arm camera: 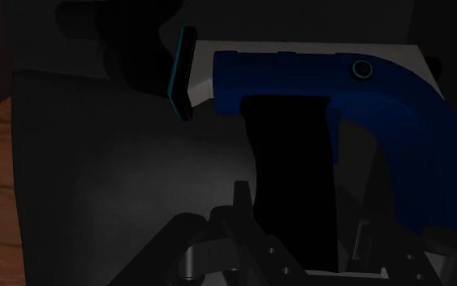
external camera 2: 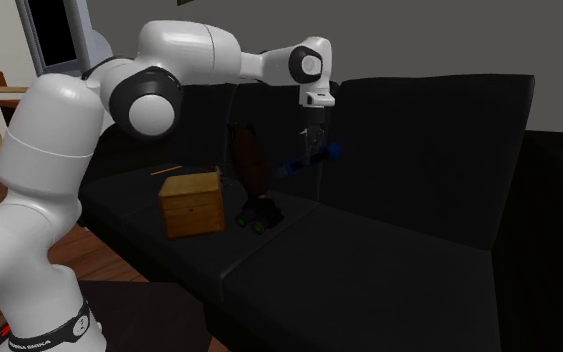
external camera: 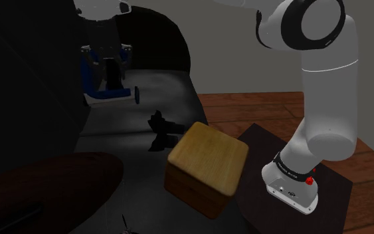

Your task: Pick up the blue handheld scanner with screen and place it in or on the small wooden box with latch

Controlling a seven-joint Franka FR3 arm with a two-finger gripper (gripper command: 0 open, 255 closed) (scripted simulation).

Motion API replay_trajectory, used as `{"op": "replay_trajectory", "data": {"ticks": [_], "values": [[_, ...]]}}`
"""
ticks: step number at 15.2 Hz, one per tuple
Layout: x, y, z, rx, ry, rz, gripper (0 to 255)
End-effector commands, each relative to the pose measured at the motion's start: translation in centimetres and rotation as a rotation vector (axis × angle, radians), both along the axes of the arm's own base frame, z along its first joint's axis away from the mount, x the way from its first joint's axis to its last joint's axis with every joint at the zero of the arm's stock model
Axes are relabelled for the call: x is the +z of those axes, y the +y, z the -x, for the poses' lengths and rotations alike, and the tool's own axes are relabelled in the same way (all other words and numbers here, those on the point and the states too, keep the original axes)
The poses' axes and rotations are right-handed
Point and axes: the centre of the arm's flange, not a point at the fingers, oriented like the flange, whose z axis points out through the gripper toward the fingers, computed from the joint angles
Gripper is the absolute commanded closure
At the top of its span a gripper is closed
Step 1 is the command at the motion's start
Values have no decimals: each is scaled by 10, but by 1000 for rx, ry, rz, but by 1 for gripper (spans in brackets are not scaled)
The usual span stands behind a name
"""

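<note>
The blue handheld scanner [external camera: 109,94] hangs in the air above the dark sofa seat [external camera: 139,166], and my gripper [external camera: 106,68] is shut on it from above. In the second exterior view the scanner [external camera 2: 310,159] sits just under the gripper [external camera 2: 315,140], in front of the sofa's backrest. The wrist view shows its blue body [arm camera: 316,71] and curved handle, with a black finger [arm camera: 291,179] pressed against it. The small wooden box [external camera: 208,166] stands shut on the seat, nearer the stand than the gripper; it appears as the box [external camera 2: 191,203] toward the second exterior view's left.
A small black object [external camera: 159,129] lies on the seat between gripper and box. A dark reddish-brown object [external camera: 66,186] lies at the shoulder view's lower left and stands as a tall shape [external camera 2: 248,160] in the second exterior view. Wooden floor [external camera: 258,110] runs beside the sofa.
</note>
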Motion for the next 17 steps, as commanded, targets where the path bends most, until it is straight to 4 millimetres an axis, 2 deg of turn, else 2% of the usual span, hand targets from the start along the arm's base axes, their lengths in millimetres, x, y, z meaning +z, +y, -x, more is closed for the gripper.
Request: {"op": "replay_trajectory", "data": {"ticks": [1,6,17], "values": [[11,-1,0,0,-1,0,255],[34,-1,0,0,-1,0,255],[34,-25,143,0,-1,0,255]]}}
